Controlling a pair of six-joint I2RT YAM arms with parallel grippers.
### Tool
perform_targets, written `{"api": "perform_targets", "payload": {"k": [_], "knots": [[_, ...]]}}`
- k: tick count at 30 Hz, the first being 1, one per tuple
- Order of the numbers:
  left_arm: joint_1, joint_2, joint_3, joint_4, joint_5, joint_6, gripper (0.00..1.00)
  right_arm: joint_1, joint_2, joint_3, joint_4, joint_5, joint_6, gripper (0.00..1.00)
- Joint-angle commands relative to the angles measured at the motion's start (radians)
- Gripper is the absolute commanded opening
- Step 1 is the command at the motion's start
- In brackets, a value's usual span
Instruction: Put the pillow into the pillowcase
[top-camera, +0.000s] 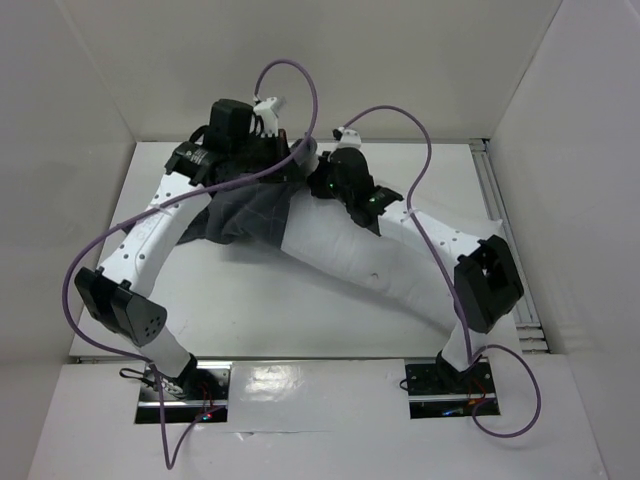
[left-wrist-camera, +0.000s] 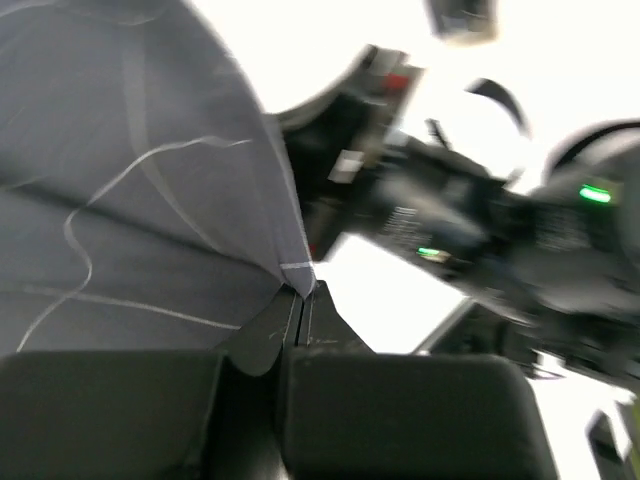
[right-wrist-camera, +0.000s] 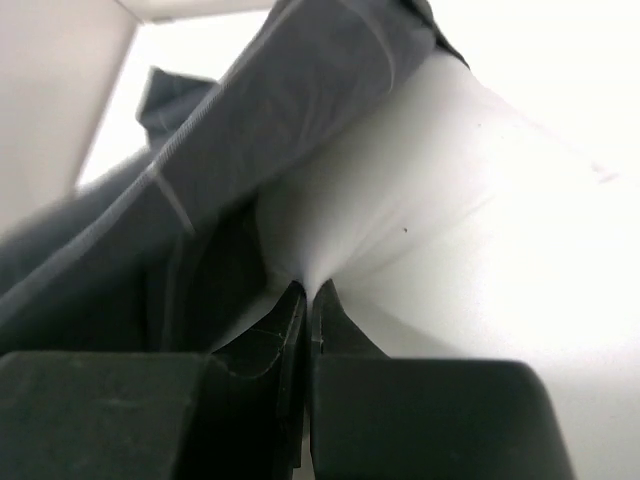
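- The pillow (top-camera: 345, 258) lies across the middle of the table (top-camera: 250, 315), slanting from the far centre down toward the near right.
- The pillowcase (top-camera: 255, 212) is bunched at the far left of centre. It lies partly under the left arm (top-camera: 150, 230), and its right edge is draped over the pillow's far end.
- The wrists hide the opening from above, so I cannot tell how much of the pillow is actually inside the grey cloth.
- The left gripper (left-wrist-camera: 300, 298) has its jaws pressed together on the pillowcase, pinching a hem edge right at the tips. From there the grid-lined cloth rises up and to the left, filling that half of the wrist view.
- The right gripper (right-wrist-camera: 308, 298) is clamped on the pillow. A fold of white fabric is drawn into a small peak between its closed fingertips.
- In the right wrist view the pillowcase hangs over the pillow just above and to the left of that pinch, touching the white surface.
- Both grippers are close together at the far end of the table, where grey cloth meets white cushion.
- The right arm (left-wrist-camera: 470, 230) shows in the left wrist view as a blurred dark shape with green lights, just beside the held edge.
- Purple cables (top-camera: 300, 75) loop above both arms.
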Motion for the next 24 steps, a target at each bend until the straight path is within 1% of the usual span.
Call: {"api": "perform_targets", "payload": {"k": [1, 3, 5, 6, 7, 9, 11, 12, 13, 14, 15, 17, 18, 19, 20, 21, 23, 24], "knots": [[0.004, 0.031, 0.047, 0.062, 0.203, -0.023, 0.0, 0.008, 0.04, 0.128, 0.065, 0.016, 0.043, 0.0], [0.004, 0.021, 0.004, 0.051, 0.189, -0.023, 0.0, -0.022, 0.101, 0.149, 0.101, 0.016, 0.092, 0.0], [0.014, 0.002, -0.043, 0.038, 0.172, -0.012, 0.0, -0.051, 0.14, 0.171, 0.134, -0.039, 0.144, 0.0], [0.014, -0.019, -0.095, 0.037, 0.14, -0.012, 0.0, -0.079, 0.151, 0.171, 0.186, -0.064, 0.197, 0.0], [0.025, -0.03, -0.123, 0.021, 0.122, -0.003, 0.0, -0.088, 0.161, 0.157, 0.212, -0.085, 0.216, 0.0], [0.037, -0.05, -0.192, 0.002, 0.082, 0.006, 0.0, -0.101, 0.161, 0.157, 0.233, -0.112, 0.228, 0.0], [0.046, -0.059, -0.215, -0.01, 0.073, 0.015, 0.0, -0.101, 0.161, 0.142, 0.224, -0.112, 0.215, 0.0], [0.047, -0.059, -0.215, -0.024, 0.073, 0.015, 0.02, -0.101, 0.161, 0.133, 0.223, -0.134, 0.215, 0.0], [0.056, -0.05, -0.215, -0.033, 0.085, 0.035, 0.31, -0.11, 0.137, 0.105, 0.223, -0.156, 0.198, 0.0], [0.056, -0.039, -0.203, -0.033, 0.085, 0.035, 0.49, -0.11, 0.128, 0.088, 0.213, -0.206, 0.187, 0.01], [0.056, -0.039, -0.192, -0.051, 0.097, 0.046, 0.68, -0.11, 0.115, 0.071, 0.204, -0.227, 0.161, 0.08], [0.066, -0.013, -0.133, -0.073, 0.097, 0.055, 0.95, -0.11, 0.076, 0.018, 0.167, -0.265, 0.15, 0.23], [0.067, -0.013, -0.107, -0.084, 0.088, 0.069, 0.98, -0.101, 0.06, 0.001, 0.155, -0.265, 0.132, 0.39], [0.079, 0.004, -0.053, -0.094, 0.088, 0.069, 0.98, -0.101, 0.028, -0.018, 0.139, -0.265, 0.132, 0.48], [0.079, 0.013, -0.033, -0.105, 0.088, 0.08, 0.98, -0.101, 0.016, -0.042, 0.13, -0.265, 0.132, 0.55], [0.094, 0.03, -0.016, -0.105, 0.088, 0.08, 0.91, -0.101, 0.005, -0.042, 0.116, -0.279, 0.11, 0.68], [0.125, 0.051, 0.024, -0.096, 0.088, 0.08, 0.71, -0.091, -0.013, -0.016, 0.02, -0.27, 0.084, 0.75], [0.135, 0.065, 0.041, -0.096, 0.103, 0.08, 0.48, -0.091, -0.013, -0.007, -0.011, -0.259, 0.072, 0.76]]}}
